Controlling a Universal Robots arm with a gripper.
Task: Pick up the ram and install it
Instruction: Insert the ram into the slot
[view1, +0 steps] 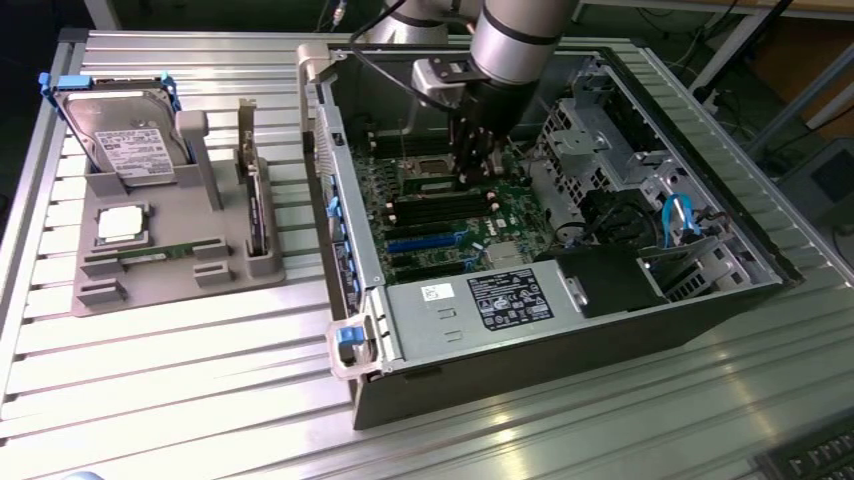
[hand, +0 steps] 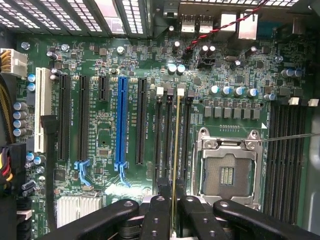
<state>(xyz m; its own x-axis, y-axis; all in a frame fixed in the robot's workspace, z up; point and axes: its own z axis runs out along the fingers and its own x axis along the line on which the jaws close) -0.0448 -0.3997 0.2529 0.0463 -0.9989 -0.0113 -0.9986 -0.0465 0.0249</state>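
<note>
The pincer (hand: 174, 202) sits closest to the wrist camera, its black fingers (hand: 159, 215) pressed together on the ram (hand: 175, 150). The ram is seen edge-on as a thin yellow-green line. It runs lengthwise over the bank of black memory slots (hand: 164, 135) on the motherboard (hand: 110, 70). This bank lies between the blue expansion slot (hand: 120, 125) and the open CPU socket (hand: 227, 172). The ram lines up with one slot of the bank; whether it is seated in that slot cannot be told.

In the exterior view the arm reaches down into the open computer case (view1: 441, 380), and the pincer (view1: 478, 165) stands upright just above the motherboard (view1: 447, 215). The case lies on its side on the ribbed metal tabletop (view1: 174, 380). To the exterior view's left, beside the case, a grey holder tray (view1: 160, 285) carries a silver hard drive (view1: 127, 140) with blue tabs and a dark upright expansion card (view1: 251, 190).
</note>
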